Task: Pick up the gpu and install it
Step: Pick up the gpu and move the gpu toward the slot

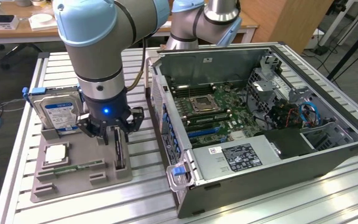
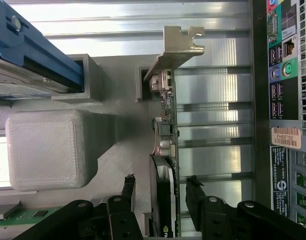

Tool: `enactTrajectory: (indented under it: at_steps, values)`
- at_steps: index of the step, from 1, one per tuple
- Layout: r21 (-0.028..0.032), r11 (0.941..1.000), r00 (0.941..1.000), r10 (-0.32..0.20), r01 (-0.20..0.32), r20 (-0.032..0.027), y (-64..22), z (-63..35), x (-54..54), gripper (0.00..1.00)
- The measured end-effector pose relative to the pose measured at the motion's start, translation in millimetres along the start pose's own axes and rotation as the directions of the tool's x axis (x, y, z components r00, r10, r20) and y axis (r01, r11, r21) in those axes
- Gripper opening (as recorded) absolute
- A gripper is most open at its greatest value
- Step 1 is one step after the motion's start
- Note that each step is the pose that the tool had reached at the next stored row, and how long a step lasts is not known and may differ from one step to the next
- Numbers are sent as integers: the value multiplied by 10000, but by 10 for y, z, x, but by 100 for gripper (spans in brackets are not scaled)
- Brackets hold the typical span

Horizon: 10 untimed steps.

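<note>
Straddles the gpu (image 1: 119, 151) with the gripper (image 1: 110, 134) spread wide, holding nothing. Finds the gpu standing on edge in a slot of the gray holder (image 1: 67, 184) on the table (image 1: 291, 205). Has close neighbours there: a drive (image 1: 61, 114) upright just beside the gripper on the exterior view's left, a cpu (image 1: 54, 153) lying flat and a memory stick (image 1: 79, 166) standing on edge in the same holder, and the open case (image 1: 291, 158) near on the exterior view's right. Adds from the wrist: a gap between each of the fingers (image 2: 129, 187) and the card, the metal bracket (image 2: 180, 45) at its far end, and the case's rear ports (image 2: 278, 80). Adds from the exterior: the motherboard (image 1: 210, 112) inside the case.
</note>
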<state>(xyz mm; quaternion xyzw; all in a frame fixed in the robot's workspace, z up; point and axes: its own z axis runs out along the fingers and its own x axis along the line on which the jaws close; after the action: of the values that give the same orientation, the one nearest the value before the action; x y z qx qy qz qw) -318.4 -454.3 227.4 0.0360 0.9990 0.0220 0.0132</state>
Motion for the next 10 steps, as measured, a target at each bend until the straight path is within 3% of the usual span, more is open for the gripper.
enactTrajectory:
  at_steps: [7,10]
  values:
    - [0,10000,10000,-1,1,0,0,0,0,52]
    - [0,10000,10000,-1,1,0,0,0,0,39]
